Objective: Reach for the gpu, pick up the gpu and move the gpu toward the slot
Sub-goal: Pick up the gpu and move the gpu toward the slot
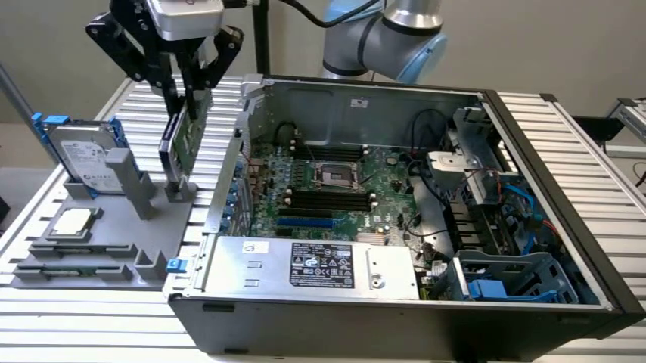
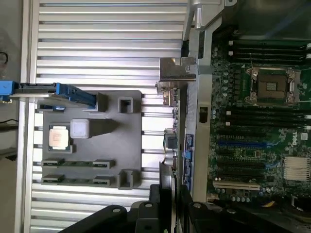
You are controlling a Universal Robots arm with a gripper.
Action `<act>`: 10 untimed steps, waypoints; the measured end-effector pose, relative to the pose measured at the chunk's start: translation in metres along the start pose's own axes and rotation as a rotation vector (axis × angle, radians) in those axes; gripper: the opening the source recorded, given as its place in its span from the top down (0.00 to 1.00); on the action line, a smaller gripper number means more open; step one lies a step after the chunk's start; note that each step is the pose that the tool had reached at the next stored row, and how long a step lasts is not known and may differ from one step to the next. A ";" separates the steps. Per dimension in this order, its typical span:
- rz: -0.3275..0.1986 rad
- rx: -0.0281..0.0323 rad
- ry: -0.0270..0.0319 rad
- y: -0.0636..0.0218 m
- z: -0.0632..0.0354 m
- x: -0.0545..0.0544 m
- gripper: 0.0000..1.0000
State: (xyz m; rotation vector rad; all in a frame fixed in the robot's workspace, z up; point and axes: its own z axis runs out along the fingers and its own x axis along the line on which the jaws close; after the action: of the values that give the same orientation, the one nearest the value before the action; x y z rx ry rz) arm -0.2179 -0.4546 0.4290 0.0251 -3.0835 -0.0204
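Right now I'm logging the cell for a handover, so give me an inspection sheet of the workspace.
Surface: slatted metal table, carrying a grey fixture tray and an open computer case.
Job's things: gpu held upright on edge above the tray, outside the case on the exterior view's left.
Clutter: hard drive with blue rails standing in the tray; CPU chip lying flat in it.
Gripper: gripper shut on the gpu's upper edge.
Cables: black cable to the arm; blue and black wiring inside the case.
Surroundings: plain wall behind; a metal frame and a grey pole at the exterior view's right and left edges.
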 end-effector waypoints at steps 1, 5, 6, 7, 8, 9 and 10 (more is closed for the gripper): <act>0.000 -0.0003 0.0023 0.0000 -0.0028 -0.004 0.74; 0.000 -0.0049 0.0060 -0.0002 -0.0086 -0.022 0.74; 0.000 -0.0070 0.0061 -0.0003 -0.0090 -0.027 0.74; 0.000 -0.0088 0.0061 -0.0004 -0.0093 -0.031 0.74; -0.001 -0.0106 0.0060 -0.0005 -0.0095 -0.036 0.74; -0.001 -0.0122 0.0059 -0.0005 -0.0098 -0.040 0.74; -0.001 -0.0139 0.0060 -0.0006 -0.0100 -0.045 0.74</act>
State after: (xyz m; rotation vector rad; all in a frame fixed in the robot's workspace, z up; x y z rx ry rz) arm -0.1726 -0.4546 0.4364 0.0254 -3.0772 -0.0416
